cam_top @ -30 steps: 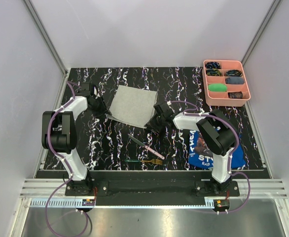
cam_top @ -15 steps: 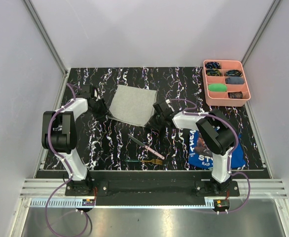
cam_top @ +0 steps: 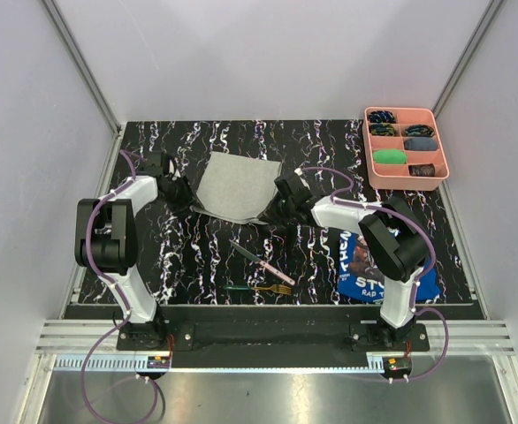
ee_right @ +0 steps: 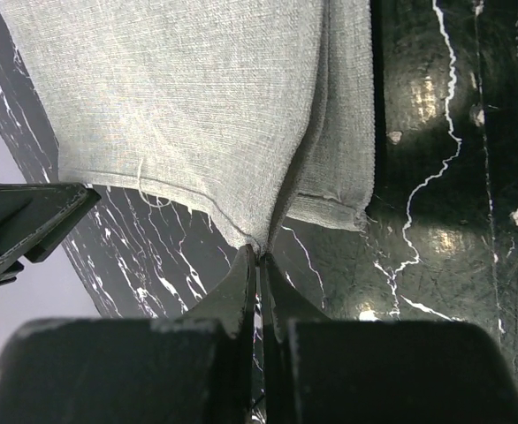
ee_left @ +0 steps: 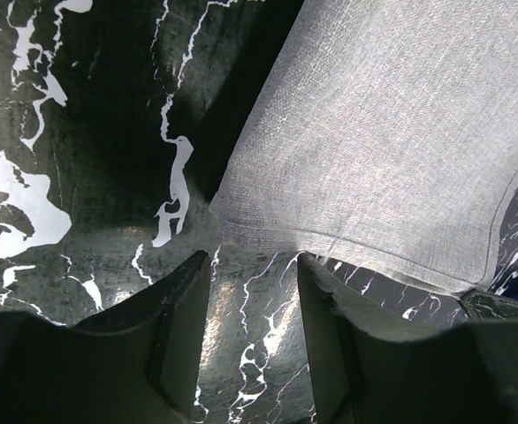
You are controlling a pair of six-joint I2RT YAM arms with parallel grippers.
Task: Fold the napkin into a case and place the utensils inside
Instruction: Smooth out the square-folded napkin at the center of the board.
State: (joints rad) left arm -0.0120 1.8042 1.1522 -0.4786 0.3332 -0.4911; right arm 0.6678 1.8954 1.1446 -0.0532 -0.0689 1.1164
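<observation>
The light grey napkin (cam_top: 235, 185) lies spread on the black marble table. My right gripper (cam_top: 271, 210) is shut on its near right corner, which is lifted and creased into a fold, as the right wrist view shows (ee_right: 259, 250). My left gripper (cam_top: 182, 198) is open and empty at the napkin's left corner. In the left wrist view the napkin's edge (ee_left: 392, 132) lies just beyond the left gripper (ee_left: 255, 261), untouched. The pink-handled knife (cam_top: 264, 263) and the green-handled fork (cam_top: 259, 288) lie on the table nearer the front.
A pink compartment tray (cam_top: 443, 159) with small items stands at the back right. A blue printed cloth (cam_top: 363, 262) lies under the right arm at the front right. White walls enclose the table.
My right gripper has moved a little toward the back with the napkin's near right corner, raising and folding that edge. The left gripper has hardly moved.
</observation>
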